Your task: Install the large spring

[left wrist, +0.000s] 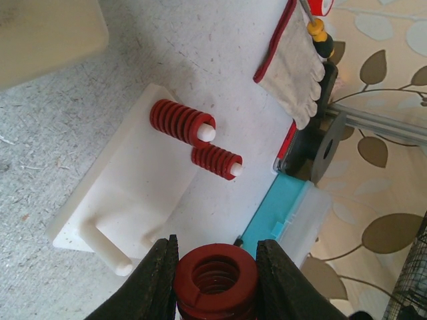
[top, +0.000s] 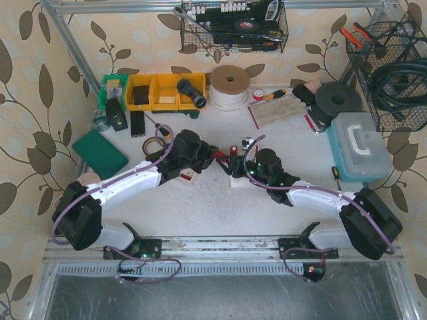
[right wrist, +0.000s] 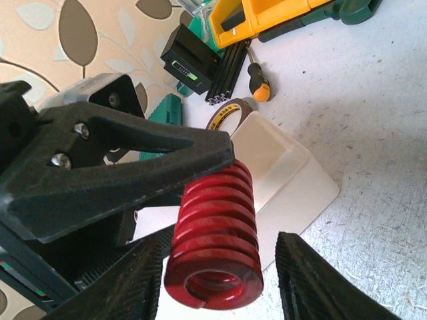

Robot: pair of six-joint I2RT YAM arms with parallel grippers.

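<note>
White table (top: pixel 200 210) bears peg block (left wrist: pixel 133 193), toolbox (top: pixel 360 148), gloves (top: pixel 280 111).

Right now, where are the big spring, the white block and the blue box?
big spring (left wrist: pixel 217 255): left wrist view, its front ring.
white block (left wrist: pixel 133 183): left wrist view, bare top face.
blue box (top: pixel 343 157): top view, its lid.

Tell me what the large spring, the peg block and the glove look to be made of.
The large spring is probably steel under glossy red paint: thick flat coils with a soft sheen. The peg block looks like matte white plastic: one even colour, with rounded pegs. The glove seems to be pale woven fabric, maybe cotton, with a red hem: it lies limp and soft-edged.
</note>
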